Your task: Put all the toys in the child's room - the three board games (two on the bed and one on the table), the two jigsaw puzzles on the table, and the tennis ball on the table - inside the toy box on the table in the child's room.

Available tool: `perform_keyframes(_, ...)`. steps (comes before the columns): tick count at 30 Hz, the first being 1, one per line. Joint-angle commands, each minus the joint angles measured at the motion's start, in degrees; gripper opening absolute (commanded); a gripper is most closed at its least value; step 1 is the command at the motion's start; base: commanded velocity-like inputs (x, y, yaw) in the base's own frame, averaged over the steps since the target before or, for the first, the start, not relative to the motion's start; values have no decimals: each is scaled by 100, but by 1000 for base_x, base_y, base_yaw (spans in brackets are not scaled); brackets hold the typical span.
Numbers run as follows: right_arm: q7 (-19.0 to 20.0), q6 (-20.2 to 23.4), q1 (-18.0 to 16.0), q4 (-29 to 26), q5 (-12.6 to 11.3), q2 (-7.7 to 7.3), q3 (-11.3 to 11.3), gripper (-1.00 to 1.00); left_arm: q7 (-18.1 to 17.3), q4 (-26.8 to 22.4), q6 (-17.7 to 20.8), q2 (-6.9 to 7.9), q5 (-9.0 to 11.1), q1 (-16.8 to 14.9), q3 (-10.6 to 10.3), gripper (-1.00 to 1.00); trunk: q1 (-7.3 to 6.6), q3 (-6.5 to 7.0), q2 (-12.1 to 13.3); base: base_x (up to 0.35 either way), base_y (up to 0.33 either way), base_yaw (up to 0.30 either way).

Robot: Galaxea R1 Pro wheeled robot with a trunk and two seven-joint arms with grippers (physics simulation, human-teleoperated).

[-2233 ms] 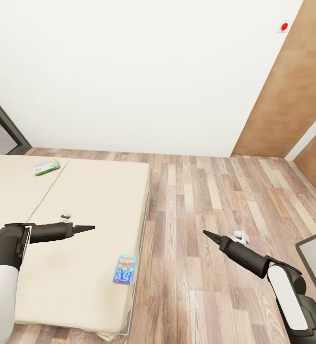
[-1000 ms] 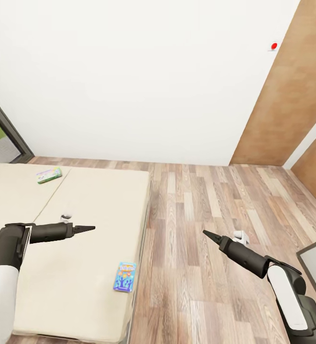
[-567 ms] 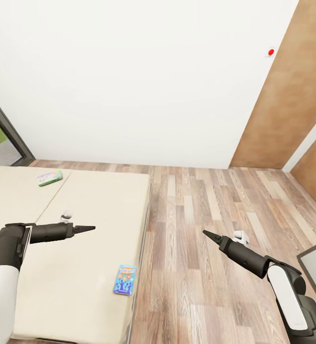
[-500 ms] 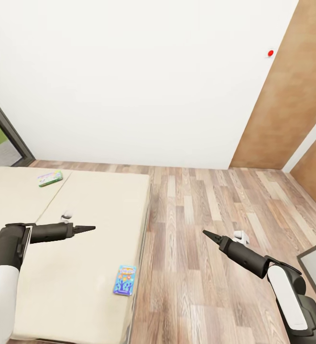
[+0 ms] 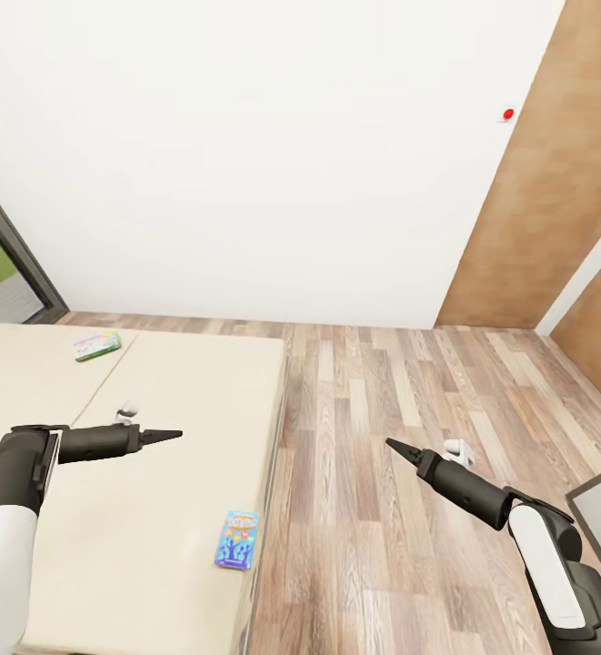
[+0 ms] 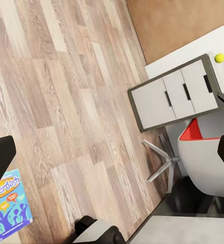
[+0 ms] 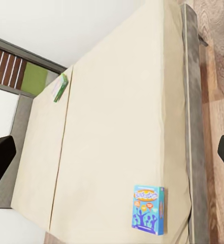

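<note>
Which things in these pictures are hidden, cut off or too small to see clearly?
- Blue board game: left wrist view, cut by the picture edge.
- Green board game: head view, its print too small to read.
- Table: left wrist view, its top cut by the edge; the small yellow ball is too small to identify surely.
- Bed: head view, near end and left side cut off.

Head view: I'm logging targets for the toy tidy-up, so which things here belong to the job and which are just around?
Belongs to the job:
blue board game, near the bed's edge
green board game, far side of the bed
bed, holding both

Just around:
grey drawer unit
wooden door
</note>
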Motion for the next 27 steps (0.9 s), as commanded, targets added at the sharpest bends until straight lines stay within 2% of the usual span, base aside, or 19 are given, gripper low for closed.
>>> perform_keyframes(1, 28, 31, -5, -2, 16, 2, -9, 100, -50, -4, 60, -4, -61, -7, 18, 100, 4, -1, -10, 0, 0, 0)
perform_keyframes(27, 21, 31, -5, 7, 18, 5, -9, 100, -50, -4, 56, -5, -54, -7, 18, 100, 4, 245, -10, 0, 0, 0)
